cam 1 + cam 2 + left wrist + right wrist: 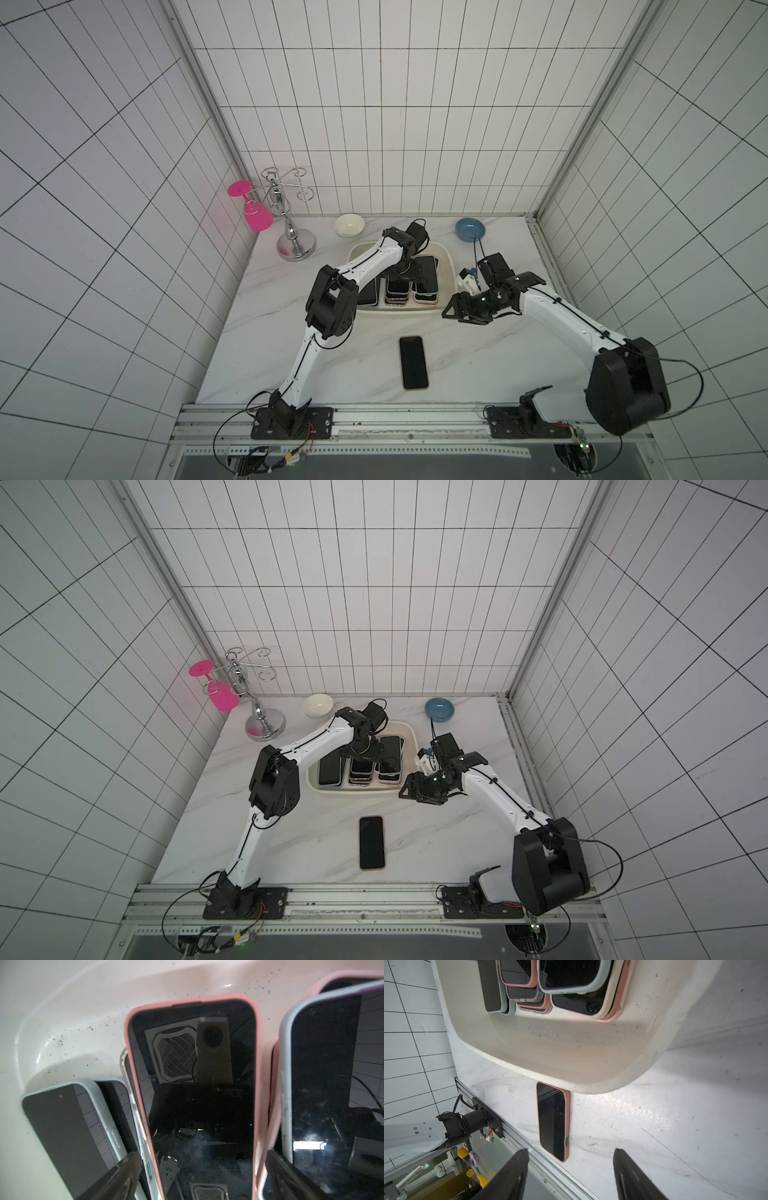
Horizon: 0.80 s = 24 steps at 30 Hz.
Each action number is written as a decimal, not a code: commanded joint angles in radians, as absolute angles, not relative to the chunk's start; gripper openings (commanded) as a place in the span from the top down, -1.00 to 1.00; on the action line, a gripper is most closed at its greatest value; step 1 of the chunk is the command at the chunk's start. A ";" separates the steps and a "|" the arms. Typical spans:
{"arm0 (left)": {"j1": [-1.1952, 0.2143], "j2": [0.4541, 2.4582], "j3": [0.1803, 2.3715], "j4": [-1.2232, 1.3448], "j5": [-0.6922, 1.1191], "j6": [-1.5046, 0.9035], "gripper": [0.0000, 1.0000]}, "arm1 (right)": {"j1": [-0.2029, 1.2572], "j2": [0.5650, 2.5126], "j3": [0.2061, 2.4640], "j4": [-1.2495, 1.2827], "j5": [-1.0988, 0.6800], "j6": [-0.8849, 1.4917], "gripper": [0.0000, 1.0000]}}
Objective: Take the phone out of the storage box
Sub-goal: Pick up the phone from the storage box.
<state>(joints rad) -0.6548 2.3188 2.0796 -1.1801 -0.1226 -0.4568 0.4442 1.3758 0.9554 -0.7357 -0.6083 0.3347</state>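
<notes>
The pink-cased phone [193, 1095] lies screen up atop the middle stack in the storage box [83, 1001], between the fingers of my left claw [201, 1156], which are spread wide beside its long edges. My right claw [571, 1153], also apart and empty, hangs just beside the box's near right corner. A second phone [413, 362] lies near the desk's [478, 365] front edge.

Storage box [571, 1053] holds stacked cased phones [571, 972], screens up. Pink-cased phone [552, 1122] flat on marble table [675, 1126], one end near box rim. Right gripper [570, 1154] spread, empty.
</notes>
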 commanded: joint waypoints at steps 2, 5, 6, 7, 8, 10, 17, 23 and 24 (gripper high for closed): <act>-0.643 2.279 2.011 -1.131 -0.168 -0.483 -0.95 | 0.436 1.354 0.925 -0.739 -0.606 0.319 -0.36; -0.637 2.252 2.002 -1.106 -0.150 -0.484 -0.95 | 0.436 1.356 0.926 -0.739 -0.607 0.318 -0.36; -0.635 2.246 2.005 -1.106 -0.150 -0.485 -0.95 | 0.436 1.357 0.927 -0.738 -0.607 0.319 -0.36; -0.635 2.241 2.006 -1.106 -0.148 -0.486 -0.95 | 0.436 1.358 0.925 -0.739 -0.609 0.319 -0.36; -0.634 2.236 2.004 -1.103 -0.150 -0.489 -0.95 | 0.436 1.358 0.924 -0.739 -0.609 0.319 -0.36; -0.629 2.224 1.996 -1.094 -0.147 -0.493 -0.95 | 0.435 1.355 0.921 -0.739 -0.609 0.319 -0.36; -0.630 2.267 2.018 -1.108 -0.124 -0.484 -0.95 | 0.436 1.353 0.910 -0.739 -0.609 0.319 -0.36; -0.641 2.310 2.041 -1.112 -0.108 -0.472 -0.95 | 0.434 1.355 0.908 -0.739 -0.606 0.315 -0.36; -0.643 2.315 2.045 -1.113 -0.105 -0.470 -0.95 | 0.434 1.356 0.908 -0.739 -0.607 0.315 -0.35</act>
<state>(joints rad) -0.6357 2.2841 2.0136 -1.1191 -0.1188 -0.4793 0.4442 1.3758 0.9363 -0.7330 -0.6086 0.3286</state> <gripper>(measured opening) 0.977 0.677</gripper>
